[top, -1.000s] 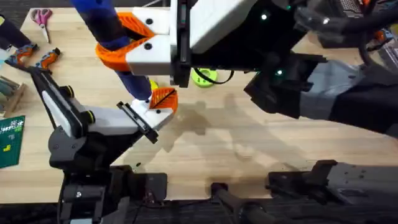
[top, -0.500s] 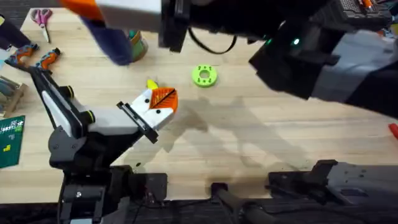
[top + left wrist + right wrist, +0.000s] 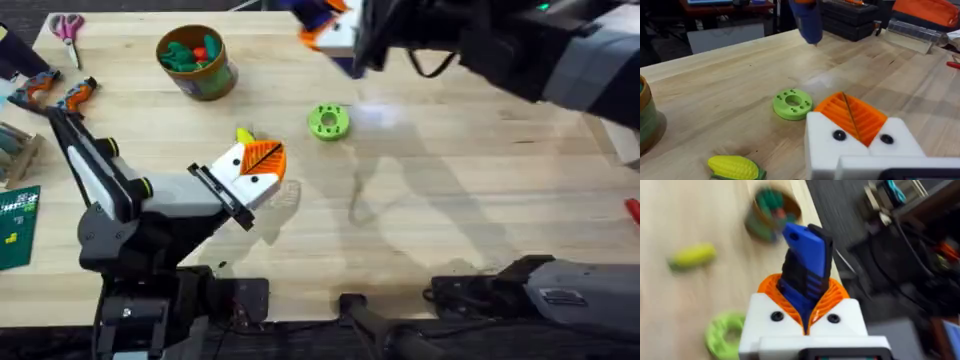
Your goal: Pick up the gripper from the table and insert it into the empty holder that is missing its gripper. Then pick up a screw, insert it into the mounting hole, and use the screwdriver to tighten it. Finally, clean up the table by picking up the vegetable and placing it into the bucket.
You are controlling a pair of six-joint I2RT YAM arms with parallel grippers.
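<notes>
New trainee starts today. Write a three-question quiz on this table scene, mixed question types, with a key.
1. True or false: the right gripper is shut on the blue screwdriver.
2. Multiple choice: where does the yellow-green vegetable lie? A) inside the bucket B) on the table, just beyond the left gripper C) on top of the green ring
3. Fill in: the bucket stands near the table's far ____ corner in the overhead view.

Key: 1 true. 2 B; the green ring lies apart from it. 3 left.
</notes>
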